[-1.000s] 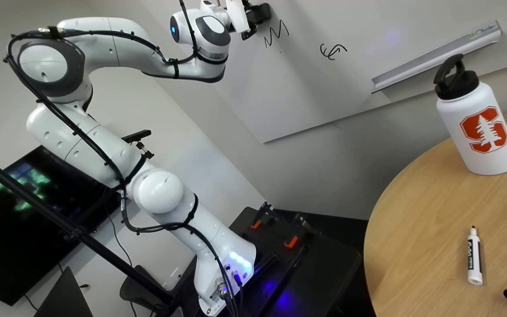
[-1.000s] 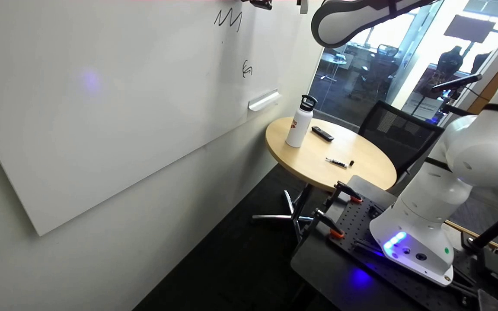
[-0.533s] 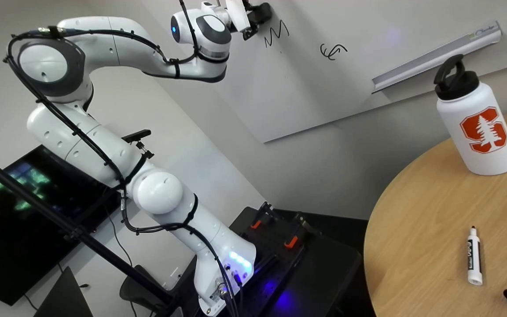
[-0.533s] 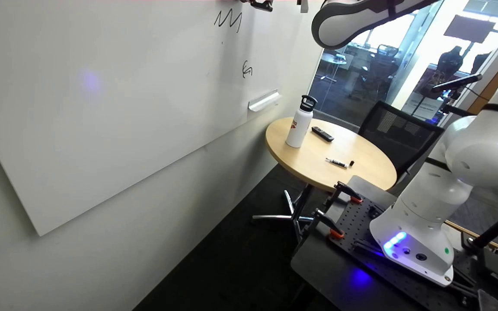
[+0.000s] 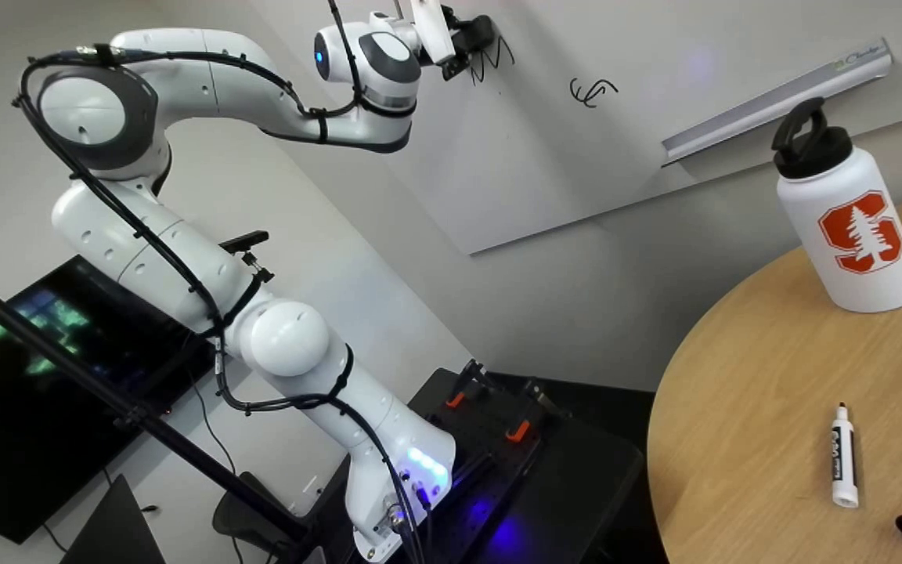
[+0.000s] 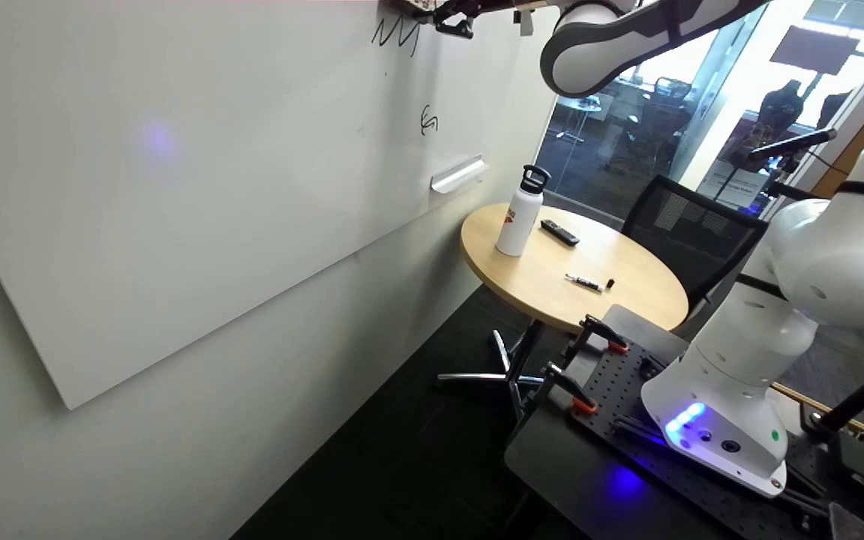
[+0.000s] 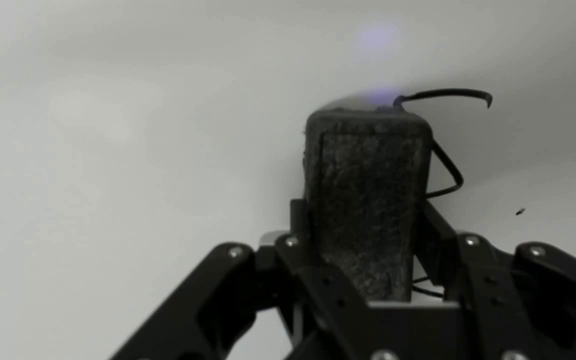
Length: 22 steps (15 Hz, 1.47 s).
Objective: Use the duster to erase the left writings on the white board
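The duster [image 7: 368,190], a black rounded block, is held between the fingers of my gripper [image 7: 364,225] in the wrist view. It also shows in both exterior views [image 5: 480,33] [image 6: 411,6]. The left writings, a black zigzag [image 6: 400,34], are on the white board [image 6: 214,187]. The duster overlaps part of the zigzag; strokes [image 7: 457,172] stick out at its right side in the wrist view. In an exterior view the gripper [image 5: 457,56] is beside the zigzag's upper end [image 5: 511,55]. The duster is at or very near the board; I cannot tell if it presses on it.
A small curly scribble [image 5: 592,92] is lower on the board. A silver rail [image 5: 780,102] sticks out near the board's lower edge. A white bottle [image 6: 520,220], remote [image 6: 559,232] and marker [image 6: 584,283] are on the round table [image 6: 552,300].
In the exterior views my gripper and the duster have moved a little down and closer to the zigzag, and the duster now overlaps it.
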Each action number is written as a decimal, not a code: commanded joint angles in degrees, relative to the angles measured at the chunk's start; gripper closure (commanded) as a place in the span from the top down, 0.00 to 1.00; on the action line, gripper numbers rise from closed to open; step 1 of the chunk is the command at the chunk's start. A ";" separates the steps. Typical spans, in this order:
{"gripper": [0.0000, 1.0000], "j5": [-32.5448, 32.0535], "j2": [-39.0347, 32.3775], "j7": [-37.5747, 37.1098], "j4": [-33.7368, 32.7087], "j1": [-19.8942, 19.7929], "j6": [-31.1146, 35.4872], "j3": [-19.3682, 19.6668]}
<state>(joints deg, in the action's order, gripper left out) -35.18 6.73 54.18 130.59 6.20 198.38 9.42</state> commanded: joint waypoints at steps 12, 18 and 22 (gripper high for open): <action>0.28 -10.73 -7.51 -3.14 0.45 7.90 -0.01 12.87; 0.28 -2.92 -4.42 1.17 -2.70 12.53 -0.02 7.48; 0.28 2.16 -2.29 3.80 -5.25 17.38 -0.02 6.10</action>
<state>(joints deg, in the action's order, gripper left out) -37.17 5.13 54.82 130.88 19.85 198.35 16.48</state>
